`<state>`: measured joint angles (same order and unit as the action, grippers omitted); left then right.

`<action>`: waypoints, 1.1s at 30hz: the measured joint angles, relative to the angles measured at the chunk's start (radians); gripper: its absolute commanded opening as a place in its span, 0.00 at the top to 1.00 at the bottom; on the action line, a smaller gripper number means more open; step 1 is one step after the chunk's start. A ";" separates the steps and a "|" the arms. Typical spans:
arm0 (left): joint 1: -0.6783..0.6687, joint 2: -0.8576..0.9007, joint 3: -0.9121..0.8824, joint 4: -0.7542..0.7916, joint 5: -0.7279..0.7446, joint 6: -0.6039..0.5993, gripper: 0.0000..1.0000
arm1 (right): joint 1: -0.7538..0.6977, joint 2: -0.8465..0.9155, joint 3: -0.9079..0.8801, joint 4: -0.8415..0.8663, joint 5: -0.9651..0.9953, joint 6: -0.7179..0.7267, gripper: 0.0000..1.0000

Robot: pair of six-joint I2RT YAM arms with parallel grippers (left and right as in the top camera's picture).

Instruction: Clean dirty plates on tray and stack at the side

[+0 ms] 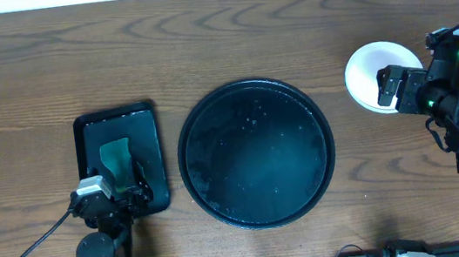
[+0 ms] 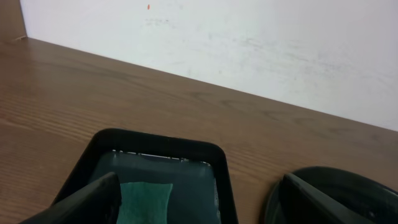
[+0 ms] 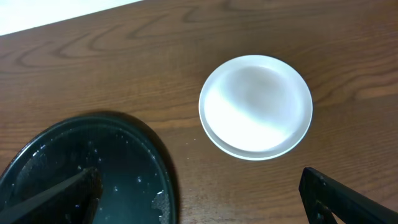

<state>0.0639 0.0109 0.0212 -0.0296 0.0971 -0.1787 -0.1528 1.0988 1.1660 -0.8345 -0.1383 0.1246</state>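
Cable [image 1: 33, 243]: black, trailing across the table [image 1: 30, 74] toward the near left corner.
Left gripper [image 1: 123, 178]: hovers over the near end of the small rectangular tray [image 1: 149, 143], its 2 fingers spread wide with nothing between them. In the left wrist view, 1 finger shows at each lower corner.
Small rectangular tray: black with rounded corners, lying left of the tray [image 1: 256, 169], with a strip of bare wood between the 2.
Green cloth [image 1: 115, 156]: flat inside the small rectangular tray, toward its left side, just ahead of the left fingertips. Whether they touch it cannot be told.
Tray: large, round and black with a raised rim, at mid-table. Its floor is wet, glinting with droplets and pale streaks.
Right gripper [image 1: 385, 90]: at the table's right side, pointing left, its 2 fingers spread wide and holding nothing. From overhead its tips overlap the plates [image 1: 367, 66]; in the right wrist view both fingers stand clear of their rim.
Plates: stacked on bare wood right of the tray, outside it and slightly farther back. The top 1 is white with a plain face. A 2nd rim shows beneath its edge; the full count cannot be told.
Wall [image 2: 261, 43]: white, rising behind the table's far edge.
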 measured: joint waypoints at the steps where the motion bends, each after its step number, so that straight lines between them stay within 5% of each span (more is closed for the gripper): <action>1: 0.000 0.000 0.000 0.000 0.000 0.000 0.18 | 0.000 0.000 0.000 0.000 0.000 0.000 0.01; 9: 0.000 0.000 0.000 0.000 -0.001 0.000 0.18 | 0.015 -0.074 -0.013 0.001 0.000 0.000 0.01; 16: 0.000 0.000 0.000 0.000 -0.004 0.000 0.18 | 0.053 -0.401 -0.142 0.008 0.001 0.000 0.01; 25: 0.000 0.000 0.000 0.000 -0.008 0.003 0.18 | 0.124 -0.826 -0.518 -0.013 0.001 0.000 0.01; 33: 0.000 0.000 0.000 0.000 -0.008 0.003 0.18 | 0.150 -0.891 -0.863 0.506 -0.053 0.013 0.01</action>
<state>0.0639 0.0109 0.0212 -0.0299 0.0895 -0.1753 -0.0032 0.2077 0.3031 -0.3286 -0.1913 0.1371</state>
